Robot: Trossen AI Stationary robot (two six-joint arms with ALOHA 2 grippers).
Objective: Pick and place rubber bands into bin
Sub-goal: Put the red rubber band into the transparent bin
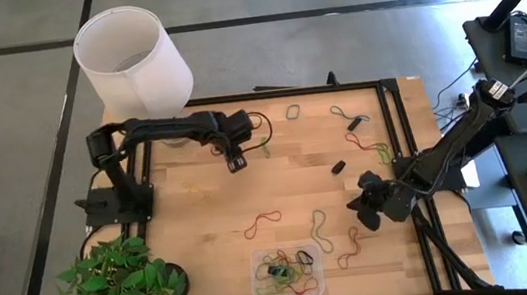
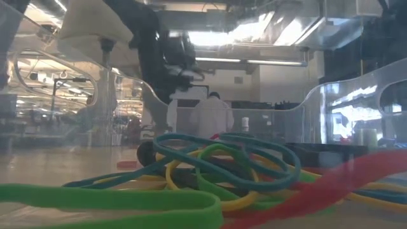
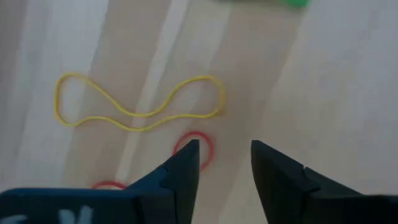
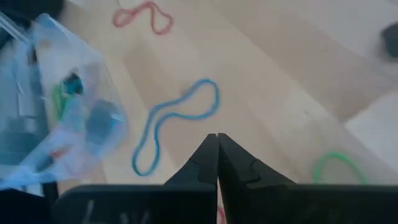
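Note:
The clear bin [image 1: 287, 274] sits near the table's near edge with a tangle of coloured rubber bands [image 2: 210, 172] inside. More bands lie loose on the wood: a red one [image 1: 263, 223], a pale one [image 1: 321, 229] and a red one [image 1: 349, 248]. My left gripper [image 1: 238, 158] hovers open over the table's far middle, with a small red band [image 3: 198, 144] below its fingertips and a yellow band [image 3: 137, 106] just beyond. My right gripper [image 4: 217, 140] is shut, to the right of the bin [image 4: 56, 106], above a blue band [image 4: 177, 124]. Nothing shows between its tips.
A white lamp shade [image 1: 132, 58] stands at the far left corner and a potted plant [image 1: 115, 292] at the near left. A small black object [image 1: 338, 166] and several bands [image 1: 358, 141] lie on the right half. A black frame rail [image 1: 403, 130] runs along the right side.

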